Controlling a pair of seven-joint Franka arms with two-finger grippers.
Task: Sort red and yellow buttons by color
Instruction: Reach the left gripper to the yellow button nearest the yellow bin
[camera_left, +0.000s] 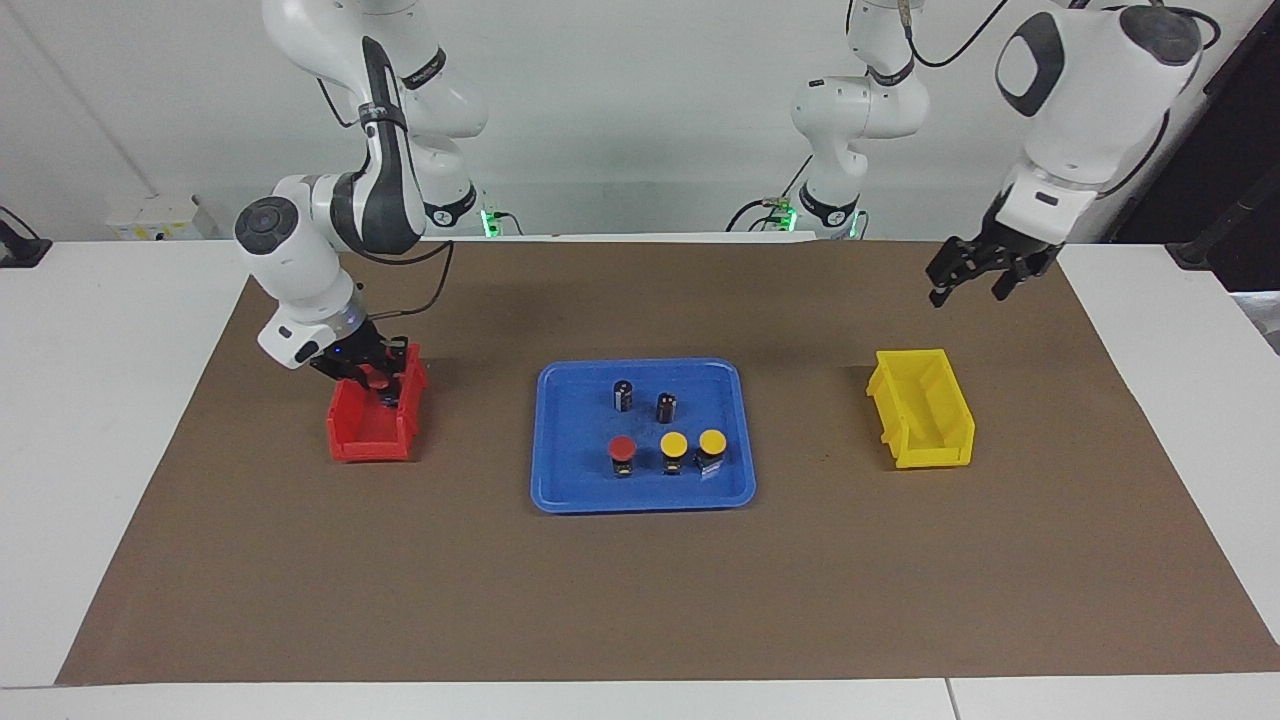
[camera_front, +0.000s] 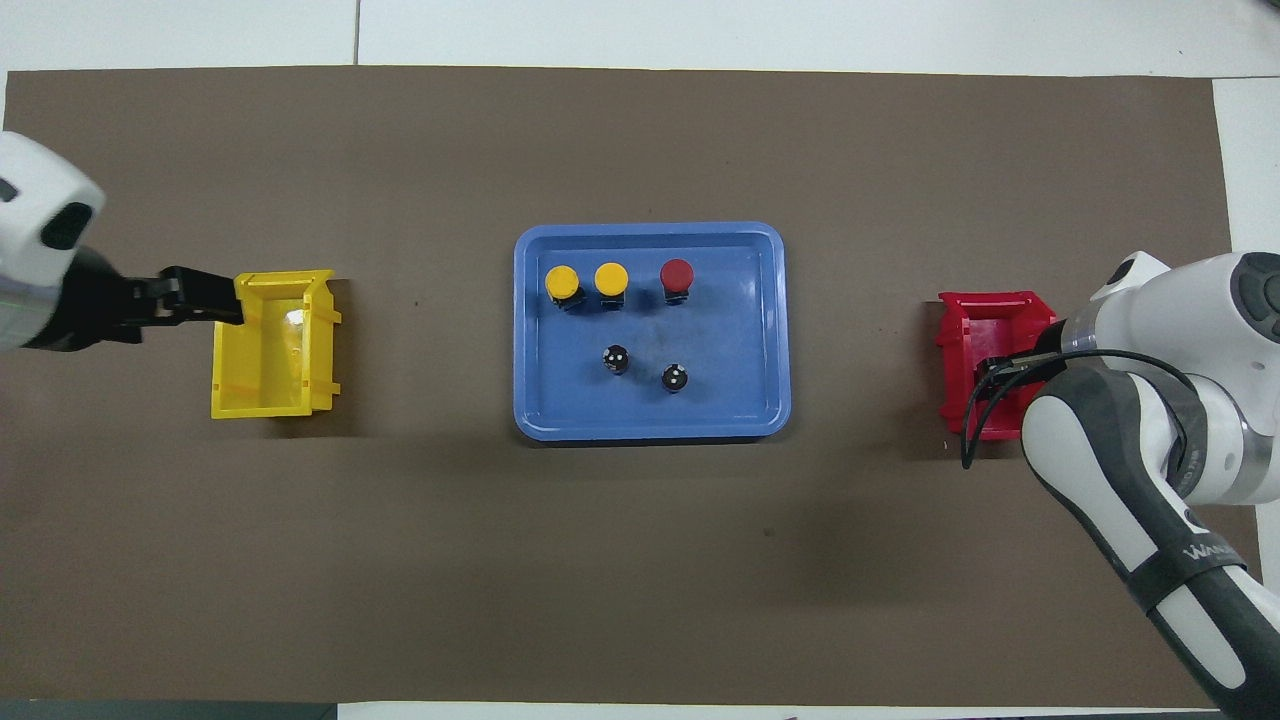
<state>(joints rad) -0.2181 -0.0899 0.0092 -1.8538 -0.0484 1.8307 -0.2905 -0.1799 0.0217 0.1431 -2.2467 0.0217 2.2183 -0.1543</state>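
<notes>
One red button (camera_left: 622, 450) and two yellow buttons (camera_left: 674, 445) (camera_left: 711, 443) stand in a row on the blue tray (camera_left: 560, 495). In the overhead view the red button (camera_front: 676, 274) and the yellow buttons (camera_front: 562, 282) (camera_front: 611, 279) show there too. My right gripper (camera_left: 376, 382) is low in the red bin (camera_left: 365, 440), shut on a second red button (camera_left: 377, 376). In the overhead view my arm hides it. My left gripper (camera_left: 968, 293) hangs open and empty, raised over the mat by the yellow bin (camera_left: 925, 440).
Two small black cylinders with silvery tops (camera_left: 623, 396) (camera_left: 666, 407) stand on the tray, nearer to the robots than the buttons. The yellow bin (camera_front: 265, 400) holds no buttons. The red bin (camera_front: 965, 320) sits toward the right arm's end. A brown mat covers the table.
</notes>
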